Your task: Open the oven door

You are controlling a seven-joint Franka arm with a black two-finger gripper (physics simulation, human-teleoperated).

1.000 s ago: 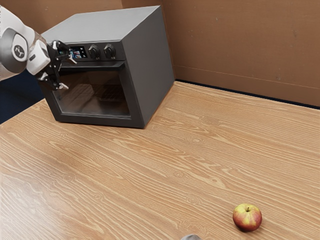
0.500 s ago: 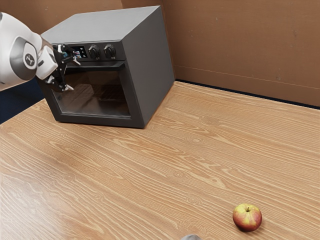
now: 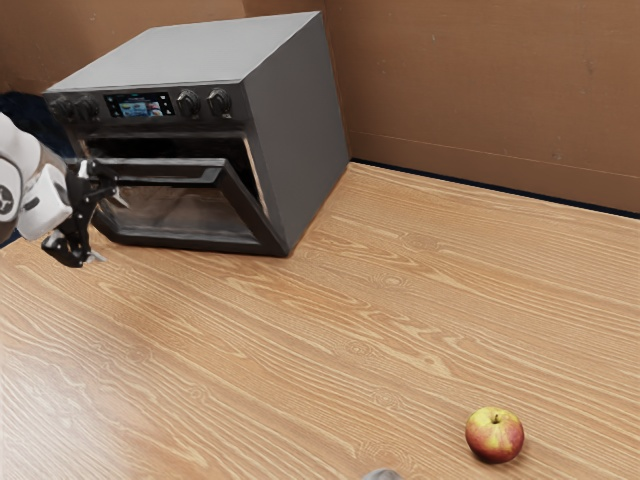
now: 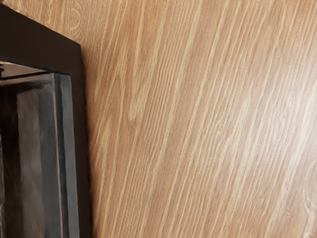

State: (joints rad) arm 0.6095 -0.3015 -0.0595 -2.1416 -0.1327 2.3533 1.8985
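While door (image 3: 185,208) hangs ajar, exterior view shows apple (image 3: 494,435).

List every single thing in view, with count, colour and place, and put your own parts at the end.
Oven: one, grey, on the table, toward the exterior view's left.
Door: one, dark frame with glass, on the oven's front, tilted partly open.
Knobs: four, dark, on the panel above the door.
Display: one, black with a lit picture, between the knob pairs.
Apple: one, red and yellow, on the table.
Table: one, light brown wood grain, under the oven.
Wall: one stretch, brown, behind the table.
Unidentified object: one, grey, at the exterior view's lower edge.
Arm: one, white and grey, exterior view's left.
Gripper: one, black, open, by the door.
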